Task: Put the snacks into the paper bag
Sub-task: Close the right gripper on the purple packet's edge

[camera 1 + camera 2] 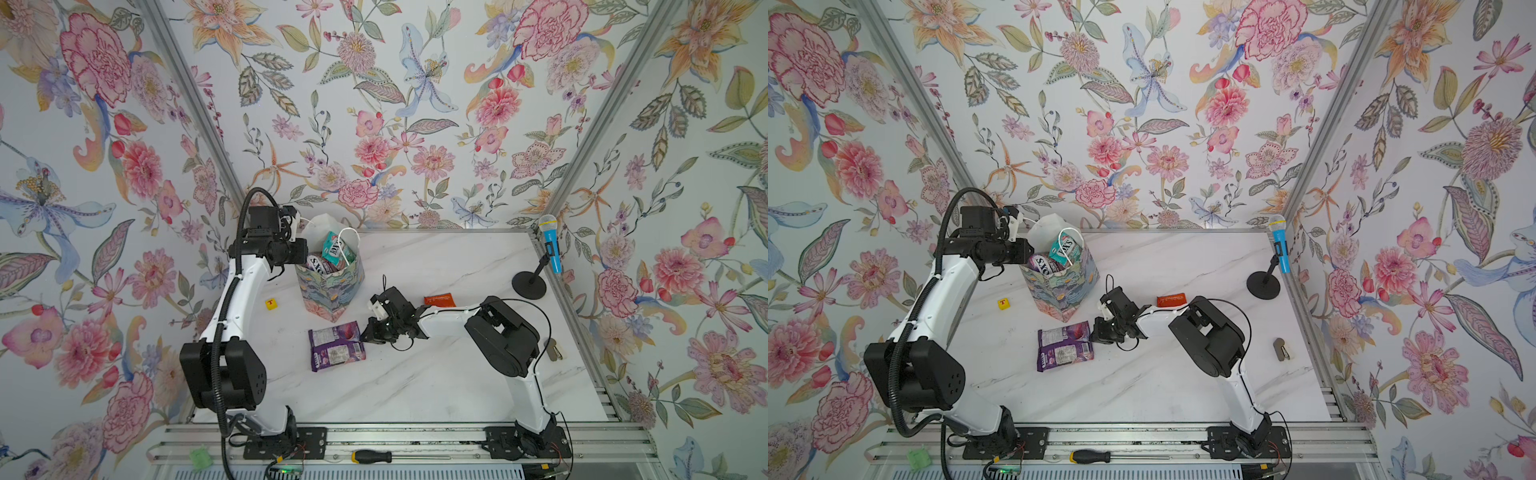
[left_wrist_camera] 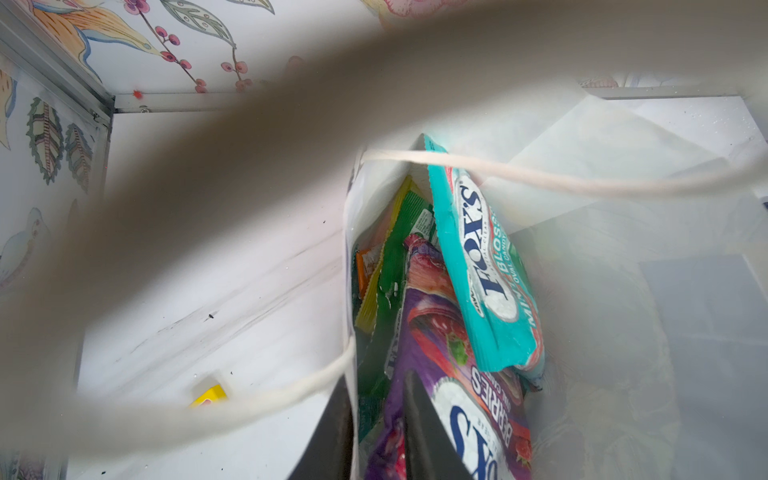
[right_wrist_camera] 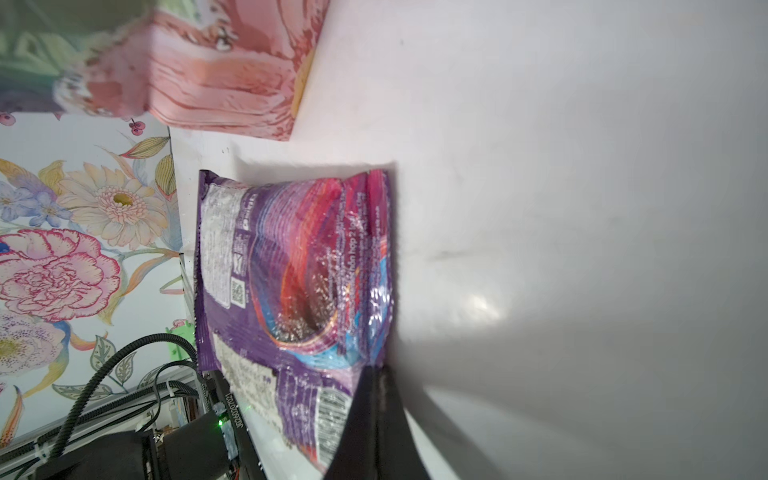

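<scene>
Spreading under everything in both top views, the white marbled counter carries the two arms' work. On its left half, toward the back, the paper bag stands upright with its mouth open. The left gripper sits at the bag's rim, one of its fingers inside the wall and the other outside; whether they pinch the paper cannot be told. Just in front of the bag the loose purple pouch lies flat on the counter, and the right gripper has its fingers clenched on that pouch's right edge. Inside the bag a teal FOX'S pouch leans up past the rim, over a purple berries pouch, with green and yellow pouches beside them. The orange-red packet lies flat on the counter to the right of the bag, behind the right arm. A small yellow cube sits left of the bag.
</scene>
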`<state>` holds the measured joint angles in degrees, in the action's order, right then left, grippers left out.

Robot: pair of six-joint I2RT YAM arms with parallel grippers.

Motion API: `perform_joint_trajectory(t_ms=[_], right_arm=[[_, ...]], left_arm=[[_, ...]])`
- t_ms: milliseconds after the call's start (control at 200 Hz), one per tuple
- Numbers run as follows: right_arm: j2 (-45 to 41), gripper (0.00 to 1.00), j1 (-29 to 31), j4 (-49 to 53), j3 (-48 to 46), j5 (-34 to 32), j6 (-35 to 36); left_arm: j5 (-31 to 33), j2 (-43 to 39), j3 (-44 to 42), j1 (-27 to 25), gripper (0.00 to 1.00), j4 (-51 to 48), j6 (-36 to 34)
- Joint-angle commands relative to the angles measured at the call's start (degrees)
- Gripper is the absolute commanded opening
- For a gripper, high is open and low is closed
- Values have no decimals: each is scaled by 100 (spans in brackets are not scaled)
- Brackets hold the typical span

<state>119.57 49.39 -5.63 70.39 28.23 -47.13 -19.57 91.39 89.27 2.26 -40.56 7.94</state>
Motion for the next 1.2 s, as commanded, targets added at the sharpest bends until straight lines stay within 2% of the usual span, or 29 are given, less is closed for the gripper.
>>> perform_joint_trajectory(t_ms=[0, 255, 315, 410, 530, 891, 1196], right_arm=[[-639, 0, -304, 204, -354, -349, 302], [-1409, 0, -961, 501, -1114, -546, 810], [-1496, 9, -1078, 540, -1183, -538, 880], [-1580, 30, -1185, 543, -1262, -512, 881], [-1649, 39, -1189, 488, -1307, -546, 827], [-1263, 47, -1153, -412, -1701, -428, -90], [-776, 48, -1075, -1338, -1851, -87, -827]], left_arm=[[-116, -98, -92, 55, 22, -27, -47], [-128, -96, -103, 54, 22, -13, -34], [-132, -86, -103, 53, 22, -5, -30], [-134, -70, -95, 55, 22, -14, -21], [-134, -87, -103, 55, 22, -5, -22], [-133, -101, -103, 48, 22, -14, -30], [-141, -118, -94, 51, 22, -14, -30]])
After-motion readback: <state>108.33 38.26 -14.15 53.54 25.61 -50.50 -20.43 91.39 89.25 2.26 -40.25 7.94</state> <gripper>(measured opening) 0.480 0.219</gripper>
